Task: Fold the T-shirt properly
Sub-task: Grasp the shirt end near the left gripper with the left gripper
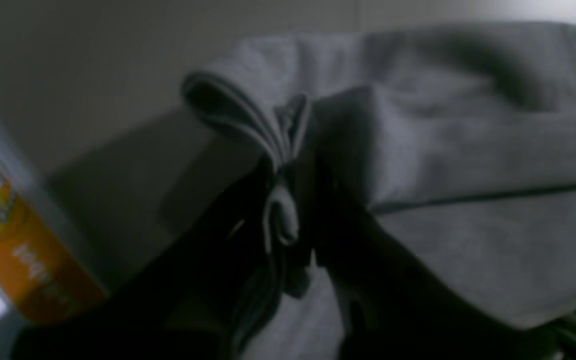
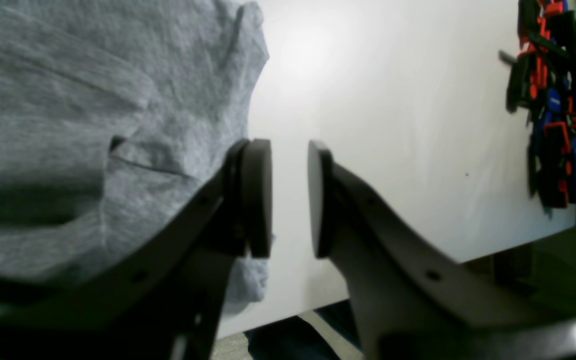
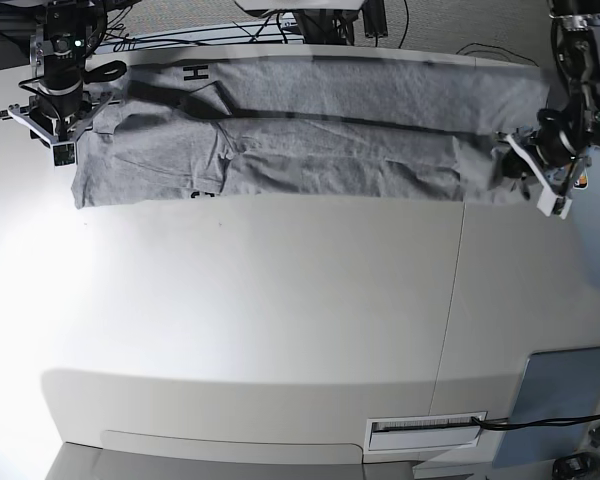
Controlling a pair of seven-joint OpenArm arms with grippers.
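The heather-grey T-shirt (image 3: 310, 140) lies as a long folded band across the far part of the white table (image 3: 280, 300). Black lettering (image 3: 195, 72) shows near its left end. My left gripper (image 1: 288, 210) is shut on a bunched fold of the T-shirt (image 1: 468, 150) at the band's right end, and it also shows in the base view (image 3: 518, 160). My right gripper (image 2: 289, 197) is open with a narrow gap, nothing between its pads, just off the T-shirt's edge (image 2: 93, 125). In the base view my right gripper (image 3: 60, 130) hangs over the band's left end.
An orange-labelled object (image 1: 23, 250) stands close beside my left gripper. A pile of red, blue and black parts (image 2: 553, 100) lies at the table's edge. Cables (image 3: 280, 25) run behind the table. A grey panel (image 3: 565, 385) sits at the front right.
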